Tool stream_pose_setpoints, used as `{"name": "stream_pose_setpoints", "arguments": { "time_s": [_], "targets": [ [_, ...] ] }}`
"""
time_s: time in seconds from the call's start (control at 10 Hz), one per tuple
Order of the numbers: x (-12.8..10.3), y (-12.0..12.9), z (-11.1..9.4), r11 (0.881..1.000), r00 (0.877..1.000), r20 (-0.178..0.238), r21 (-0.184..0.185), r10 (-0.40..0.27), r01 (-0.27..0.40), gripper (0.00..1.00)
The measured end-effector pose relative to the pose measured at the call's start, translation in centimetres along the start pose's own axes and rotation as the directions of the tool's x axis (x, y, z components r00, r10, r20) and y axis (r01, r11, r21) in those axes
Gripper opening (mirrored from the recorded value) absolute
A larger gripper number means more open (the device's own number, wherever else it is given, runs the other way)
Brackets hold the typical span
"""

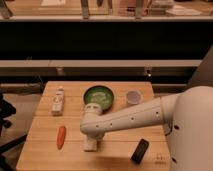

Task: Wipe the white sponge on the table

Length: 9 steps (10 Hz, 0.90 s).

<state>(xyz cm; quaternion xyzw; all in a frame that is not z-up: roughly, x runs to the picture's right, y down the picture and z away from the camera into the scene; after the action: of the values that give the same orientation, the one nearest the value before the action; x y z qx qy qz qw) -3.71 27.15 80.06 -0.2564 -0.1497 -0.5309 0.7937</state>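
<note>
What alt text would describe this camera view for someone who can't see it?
A white robot arm reaches over the table, its gripper down at the white sponge. Nearby: green bowl, white cup, orange carrot-like item, black slab.
</note>
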Motion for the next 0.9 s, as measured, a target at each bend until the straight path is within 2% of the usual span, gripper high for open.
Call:
{"name": "stream_pose_setpoints", "arguments": {
  "time_s": [0.1,0.2,0.7,0.9],
  "targets": [
    [0.03,0.01,-0.07,1.000,1.000,0.000,0.000,0.001,-0.001,0.04],
    [0.04,0.01,-0.14,1.000,1.000,0.000,0.000,0.001,-0.001,0.01],
    [0.01,0.60,-0.29,1.000,1.000,0.001,-0.009,0.002,-0.002,0.04],
    [0.18,0.65,-0.32,1.000,1.000,0.003,-0.006,-0.002,0.002,0.12]
  ]
}}
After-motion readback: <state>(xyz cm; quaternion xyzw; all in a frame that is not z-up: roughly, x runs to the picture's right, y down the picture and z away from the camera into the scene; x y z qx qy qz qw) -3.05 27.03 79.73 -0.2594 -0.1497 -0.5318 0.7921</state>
